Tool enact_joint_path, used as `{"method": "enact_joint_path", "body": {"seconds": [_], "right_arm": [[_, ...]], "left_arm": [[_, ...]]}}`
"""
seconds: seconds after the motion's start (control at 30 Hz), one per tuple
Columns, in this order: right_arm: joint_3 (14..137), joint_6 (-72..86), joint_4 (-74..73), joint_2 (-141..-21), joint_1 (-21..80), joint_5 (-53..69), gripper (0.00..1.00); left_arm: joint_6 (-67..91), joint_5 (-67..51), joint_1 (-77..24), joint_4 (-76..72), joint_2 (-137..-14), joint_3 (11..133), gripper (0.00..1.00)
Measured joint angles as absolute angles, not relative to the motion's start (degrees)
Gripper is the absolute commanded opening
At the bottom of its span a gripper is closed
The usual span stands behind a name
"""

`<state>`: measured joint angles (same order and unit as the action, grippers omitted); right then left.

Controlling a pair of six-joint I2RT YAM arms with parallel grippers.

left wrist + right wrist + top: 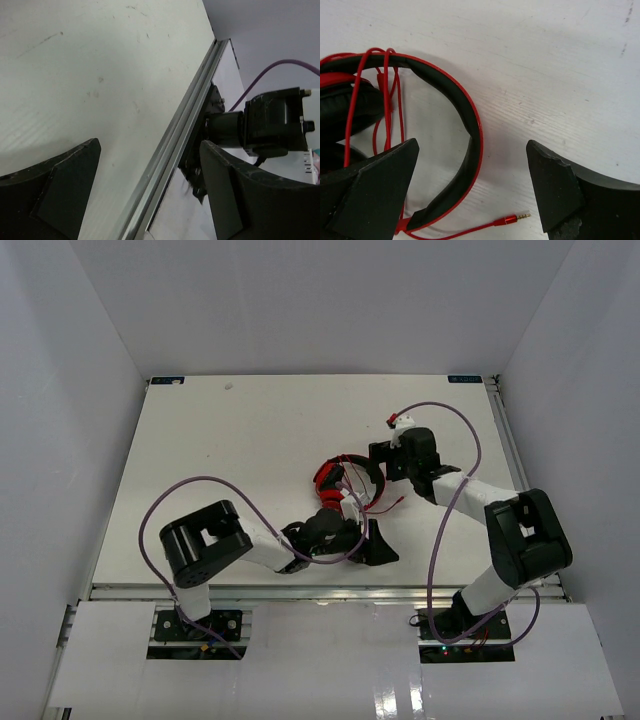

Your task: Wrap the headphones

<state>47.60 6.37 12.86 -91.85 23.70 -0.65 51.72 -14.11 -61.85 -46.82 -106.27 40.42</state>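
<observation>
Headphones (467, 120): headband inner face matt black, rim glossy red plastic. Ear pad (342, 107) at 9 o'clock black, faint sheen. Cable (385, 100) smooth red; plug (512, 219) shiny red sleeve, gold metal tip. Bench (545, 65) matt white, fine-grained, scuffed. Right fingers (565, 195) matt black plastic, rough edges. Bench-edge rail (167, 150) dull grey metal.

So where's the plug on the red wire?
In the right wrist view, the plug lies on the table near the bottom edge, between the right fingers, just right of the headband.
</observation>
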Motion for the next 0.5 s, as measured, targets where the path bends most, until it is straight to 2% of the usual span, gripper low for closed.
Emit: {"method": "enact_joint_path", "body": {"seconds": [0.13, 0.3, 0.5], "right_arm": [[47.9, 1.02, 8.46, -85.83, 20.58, 5.45, 0.9], [47.37, -7.34, 4.45, -74.42, 17.09, 14.51, 0.9], [46.12, -12.45, -4.4, -63.94, 15.41, 19.34, 0.9]], "left_arm": [[47.4, -12.96, -64.71, -39.65, -97.96, 38.58, 0.94], [40.65, -9.61, -67.38, -29.32, -81.6, 37.85, 0.98], [31.85, 7.31, -66.44, -13.04, -57.91, 36.58, 0.98]]}}
